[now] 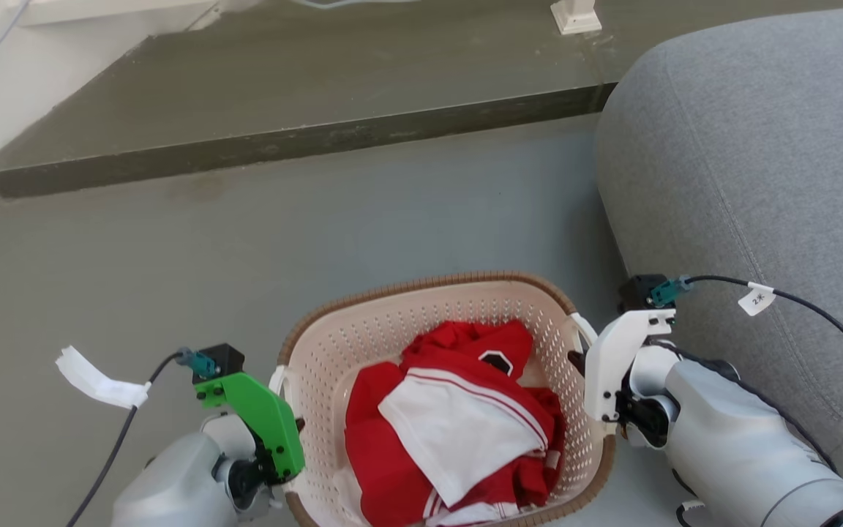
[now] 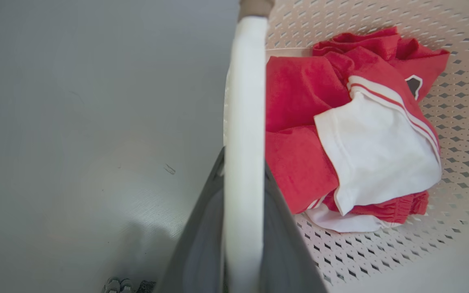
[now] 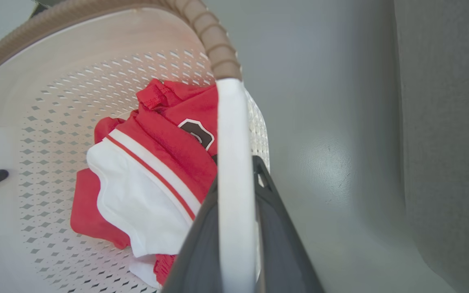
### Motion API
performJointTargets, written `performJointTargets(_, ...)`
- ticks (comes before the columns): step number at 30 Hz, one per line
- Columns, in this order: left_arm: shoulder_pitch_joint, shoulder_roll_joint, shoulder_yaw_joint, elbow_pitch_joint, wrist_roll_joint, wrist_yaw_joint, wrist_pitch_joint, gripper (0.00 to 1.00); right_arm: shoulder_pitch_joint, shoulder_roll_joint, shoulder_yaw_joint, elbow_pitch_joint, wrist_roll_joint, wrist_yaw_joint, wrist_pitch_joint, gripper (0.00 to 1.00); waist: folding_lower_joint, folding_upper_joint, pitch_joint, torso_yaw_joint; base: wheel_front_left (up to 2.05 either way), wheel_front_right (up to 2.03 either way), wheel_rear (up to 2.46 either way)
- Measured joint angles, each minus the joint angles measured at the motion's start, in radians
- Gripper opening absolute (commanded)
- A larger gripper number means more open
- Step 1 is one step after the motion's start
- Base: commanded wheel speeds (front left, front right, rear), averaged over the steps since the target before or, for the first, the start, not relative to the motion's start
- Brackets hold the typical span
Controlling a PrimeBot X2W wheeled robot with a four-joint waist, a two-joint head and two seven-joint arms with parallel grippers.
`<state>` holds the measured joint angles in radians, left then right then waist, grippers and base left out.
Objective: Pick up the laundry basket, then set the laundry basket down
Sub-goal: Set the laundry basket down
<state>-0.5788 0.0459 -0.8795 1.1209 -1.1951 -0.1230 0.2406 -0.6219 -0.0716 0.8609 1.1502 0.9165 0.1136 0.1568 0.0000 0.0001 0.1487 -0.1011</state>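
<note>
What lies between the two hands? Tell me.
Head view: the laundry basket, holding red and white clothes, spans the gap; left hand and right hand each clamp a side handle.

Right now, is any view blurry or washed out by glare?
Head view: sharp and evenly lit, basket clear. Left wrist view: the left handle, close to the lens, is soft and washed out; clothes crisp. Right wrist view: right handle soft too, mild sheen on the floor.
</note>
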Motion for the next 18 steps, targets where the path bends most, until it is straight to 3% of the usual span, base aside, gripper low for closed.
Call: performJointTargets(18, -0.098, 0.015, 0.002, -0.066, 0.004, 0.0, -0.116, 0.0, -0.101, -0.027, 0.0, -0.014, -0.001, 0.0, -0.119, 0.0, 0.0, 0.0, 0.159, 0.008, 0.0, 0.0, 0.0)
